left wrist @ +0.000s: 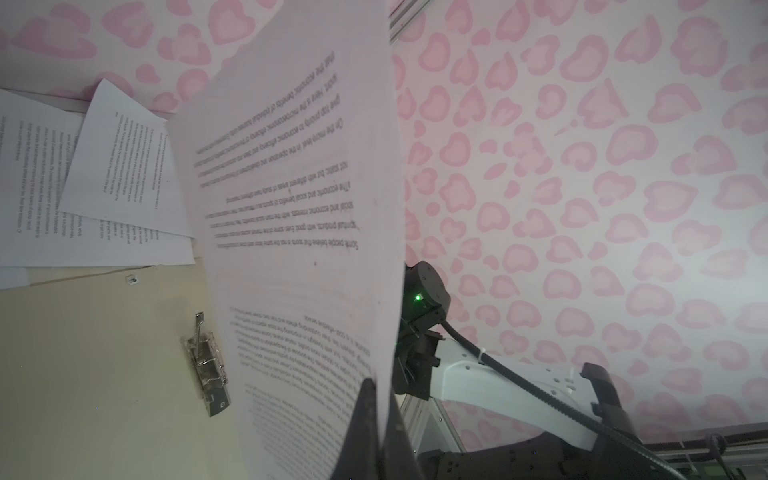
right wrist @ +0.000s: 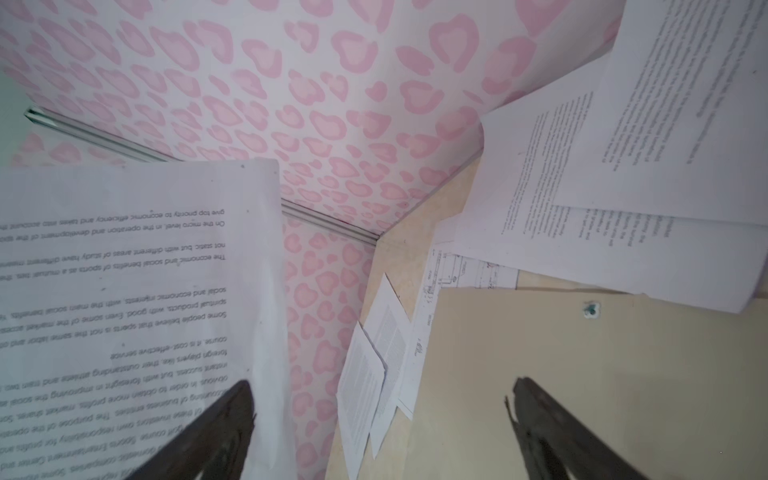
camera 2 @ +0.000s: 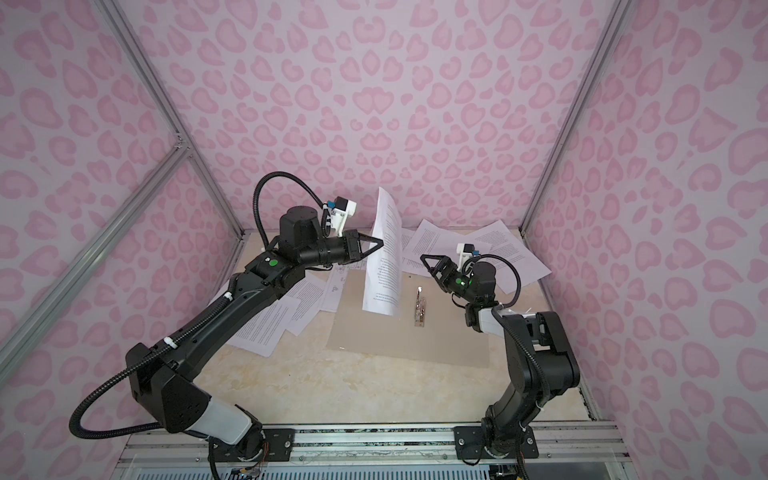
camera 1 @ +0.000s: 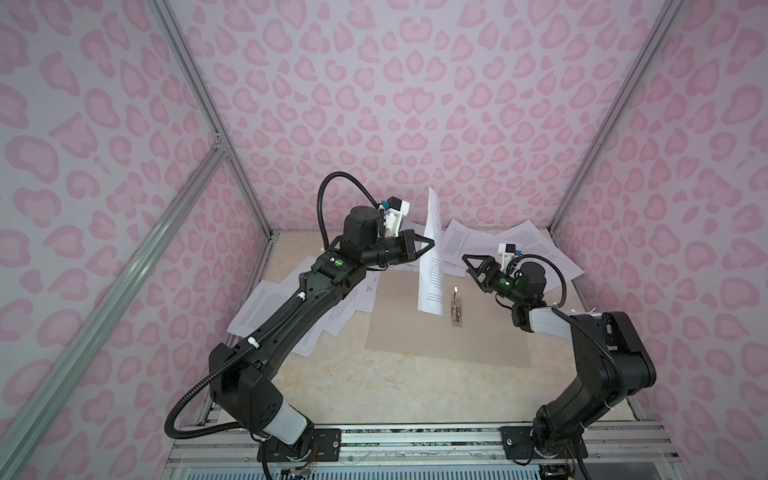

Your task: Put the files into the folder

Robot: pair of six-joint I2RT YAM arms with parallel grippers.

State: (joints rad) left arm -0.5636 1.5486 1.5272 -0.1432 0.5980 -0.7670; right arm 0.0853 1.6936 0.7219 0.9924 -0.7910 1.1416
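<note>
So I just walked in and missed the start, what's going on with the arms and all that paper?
The left claw is shut on one printed sheet, holding it upright above the open folder. The right claw hangs open beside it, holding nothing. The other sheets lie scattered on the table around the folder; none sits under its metal clip.

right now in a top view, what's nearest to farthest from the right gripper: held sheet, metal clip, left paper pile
1. held sheet, just left of the right gripper
2. metal clip, on the folder
3. paper pile, far left
</note>
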